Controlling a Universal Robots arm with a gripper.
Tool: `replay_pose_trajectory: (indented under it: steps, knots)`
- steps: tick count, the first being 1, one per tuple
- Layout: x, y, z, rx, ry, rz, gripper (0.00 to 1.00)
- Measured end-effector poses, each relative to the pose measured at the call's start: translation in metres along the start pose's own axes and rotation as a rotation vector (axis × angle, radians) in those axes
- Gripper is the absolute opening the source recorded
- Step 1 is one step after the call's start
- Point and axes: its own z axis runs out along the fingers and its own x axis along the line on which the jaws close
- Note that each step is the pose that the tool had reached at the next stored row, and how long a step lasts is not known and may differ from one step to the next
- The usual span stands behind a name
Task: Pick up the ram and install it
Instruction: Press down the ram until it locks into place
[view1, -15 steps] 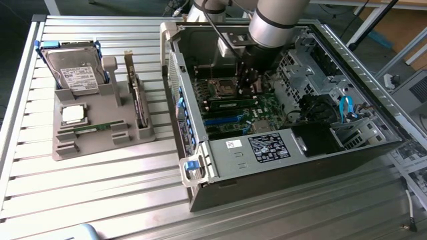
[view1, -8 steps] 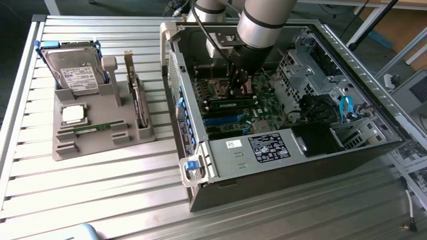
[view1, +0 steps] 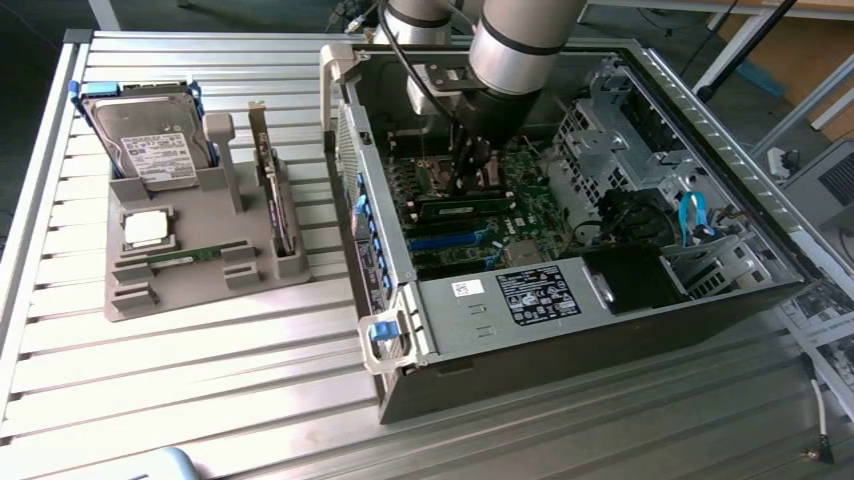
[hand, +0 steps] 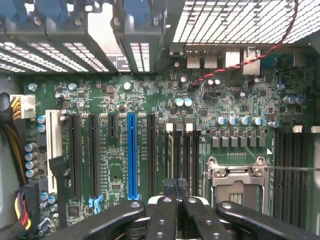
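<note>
Green motherboard w/ blue slot, black slots; grey holder; silver ribbed table.

One open dark computer case lies on one slatted metal bench. One grey plastic holder tray stands beside it, carrying one silver hard drive with a white label, one square silver processor chip, one upright dark expansion card and one thin green memory stick. One robot arm reaches into the case. On the green motherboard, one blue expansion slot stands among several black ones, and there is one empty metal processor socket.
</note>
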Motion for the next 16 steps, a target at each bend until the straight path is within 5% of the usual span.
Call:
replay_pose_trajectory:
  steps: [16]
  knots:
    - [0.0004, 0.0087, 0.0083, 0.0, 0.0, 0.0, 0.11]
